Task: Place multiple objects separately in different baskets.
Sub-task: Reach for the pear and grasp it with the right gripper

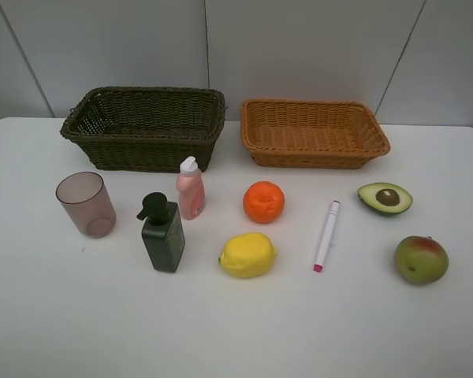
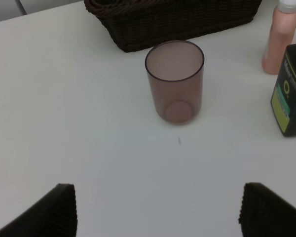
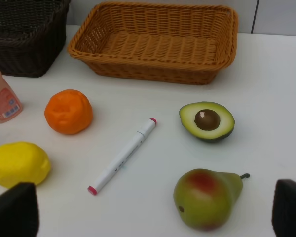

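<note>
On the white table stand a dark brown-green basket (image 1: pixel 144 126) and an orange-tan basket (image 1: pixel 313 132), both empty. In front lie a pinkish cup (image 1: pixel 86 204), a dark green pump bottle (image 1: pixel 162 234), a small pink bottle (image 1: pixel 191 189), an orange (image 1: pixel 263 201), a lemon (image 1: pixel 247 254), a marker (image 1: pixel 326 235), a halved avocado (image 1: pixel 385 198) and a red-green pear (image 1: pixel 420 259). My left gripper (image 2: pixel 158 212) is open and empty, short of the cup (image 2: pixel 175 81). My right gripper (image 3: pixel 153 212) is open and empty, short of the marker (image 3: pixel 122 154) and pear (image 3: pixel 206 198). Neither gripper shows in the exterior view.
The white table (image 1: pixel 236 331) ends at a grey panelled wall (image 1: pixel 299 47) right behind the baskets. In the left wrist view the pump bottle (image 2: pixel 290 94) and pink bottle (image 2: pixel 281 37) stand beside the cup.
</note>
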